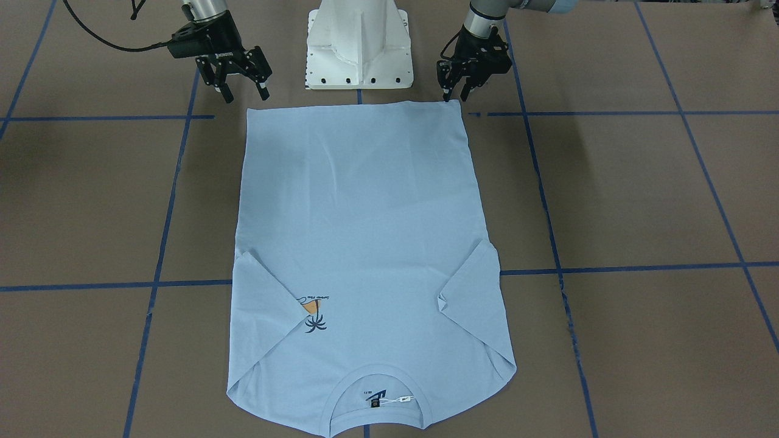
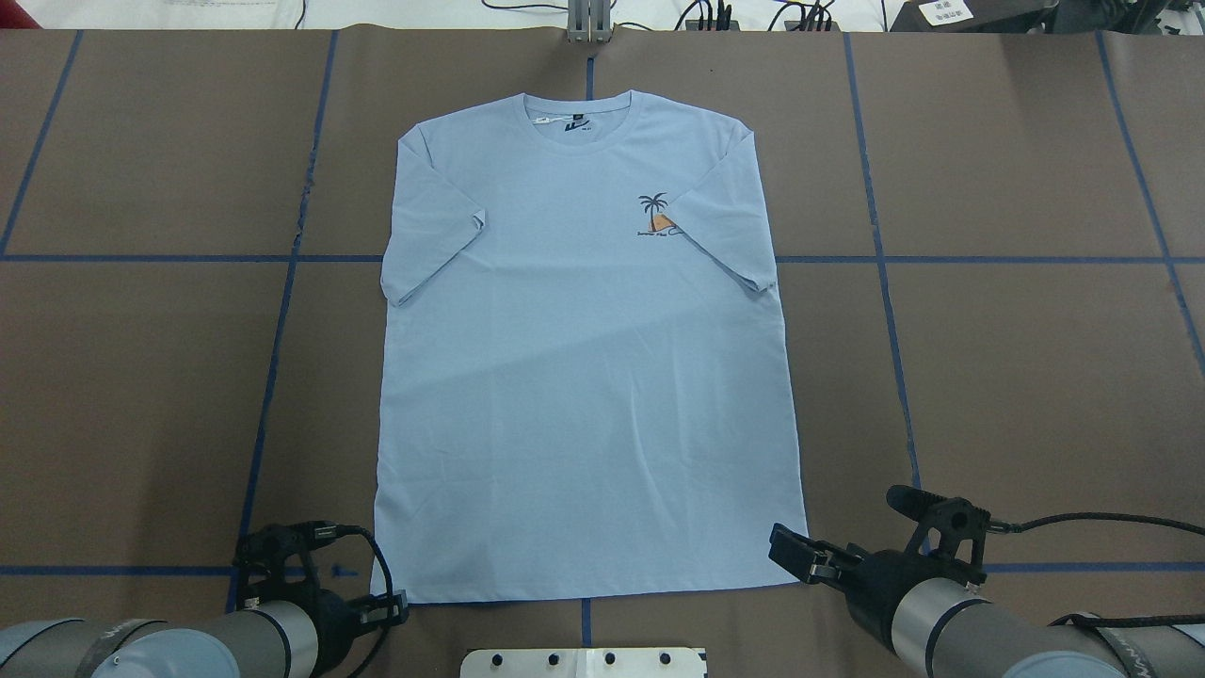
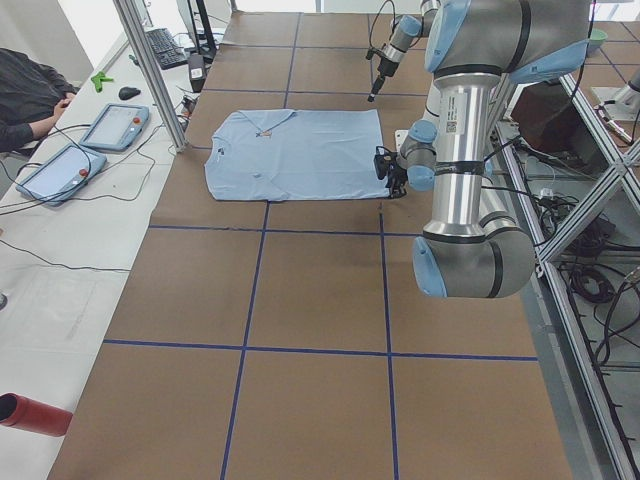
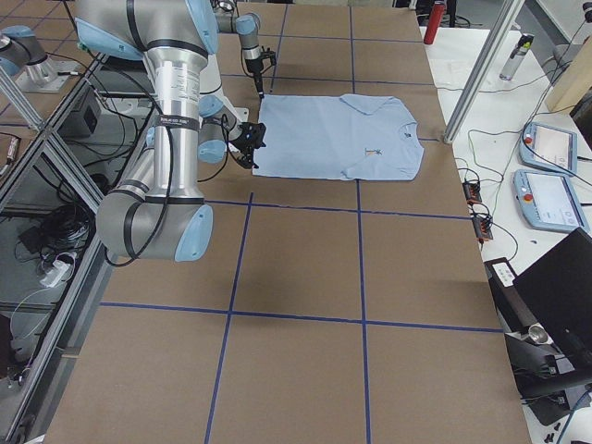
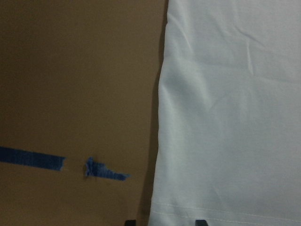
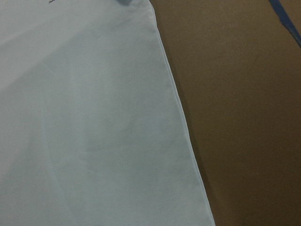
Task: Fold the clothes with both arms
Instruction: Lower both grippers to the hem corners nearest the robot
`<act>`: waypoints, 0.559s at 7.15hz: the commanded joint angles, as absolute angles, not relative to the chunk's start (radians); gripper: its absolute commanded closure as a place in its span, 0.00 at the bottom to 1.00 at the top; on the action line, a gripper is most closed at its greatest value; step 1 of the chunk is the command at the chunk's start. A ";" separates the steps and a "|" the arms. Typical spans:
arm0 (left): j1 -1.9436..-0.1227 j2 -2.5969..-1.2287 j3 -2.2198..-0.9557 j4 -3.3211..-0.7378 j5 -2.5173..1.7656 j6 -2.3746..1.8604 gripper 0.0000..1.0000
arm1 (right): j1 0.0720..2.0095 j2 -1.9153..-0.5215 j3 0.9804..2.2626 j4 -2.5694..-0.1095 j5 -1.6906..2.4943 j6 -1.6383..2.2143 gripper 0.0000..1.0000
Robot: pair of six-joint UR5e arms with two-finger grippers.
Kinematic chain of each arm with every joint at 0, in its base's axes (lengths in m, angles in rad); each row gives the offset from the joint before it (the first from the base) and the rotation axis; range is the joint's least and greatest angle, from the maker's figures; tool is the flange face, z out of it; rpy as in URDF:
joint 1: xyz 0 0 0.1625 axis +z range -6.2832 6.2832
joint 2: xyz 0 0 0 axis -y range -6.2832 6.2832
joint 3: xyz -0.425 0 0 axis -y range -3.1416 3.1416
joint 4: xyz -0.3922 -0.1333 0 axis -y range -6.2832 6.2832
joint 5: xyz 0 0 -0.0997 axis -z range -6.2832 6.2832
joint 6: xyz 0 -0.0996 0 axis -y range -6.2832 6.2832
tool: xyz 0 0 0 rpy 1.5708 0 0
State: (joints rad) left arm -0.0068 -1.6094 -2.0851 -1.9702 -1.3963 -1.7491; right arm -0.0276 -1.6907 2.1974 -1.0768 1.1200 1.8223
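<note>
the shirt point(image 1: 365, 231) lies flat on the brown surface point(image 1: 639, 194) with wide margins off both long edges, the left claw point(image 1: 456, 96) and right claw point(image 1: 244, 94) spread apart (holding nothing) by its hem corners, a white base point(image 1: 359, 48) between them.

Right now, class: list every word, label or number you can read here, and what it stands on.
Nothing reads clearly.
T-shirt neck label: dark logo, too small.
Script under the palm-tree print: too small.
White lettering on the right gripper: blurred.
Sticker on the left arm: too small.
</note>
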 commanded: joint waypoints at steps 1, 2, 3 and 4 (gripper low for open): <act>-0.006 -1.621 -2.086 -1.970 -1.399 -1.750 0.61 | -0.029 -1.692 2.195 -1.077 1.111 1.822 0.02; -0.008 -1.621 -2.083 -1.970 -1.399 -1.750 0.61 | -0.029 -1.690 2.195 -1.077 1.111 1.822 0.02; -0.009 -1.620 -2.080 -1.970 -1.399 -1.750 0.60 | -0.029 -1.690 2.195 -1.077 1.111 1.822 0.02; -0.009 -1.620 -2.079 -1.970 -1.399 -1.750 0.60 | -0.029 -1.690 2.194 -1.077 1.111 1.822 0.02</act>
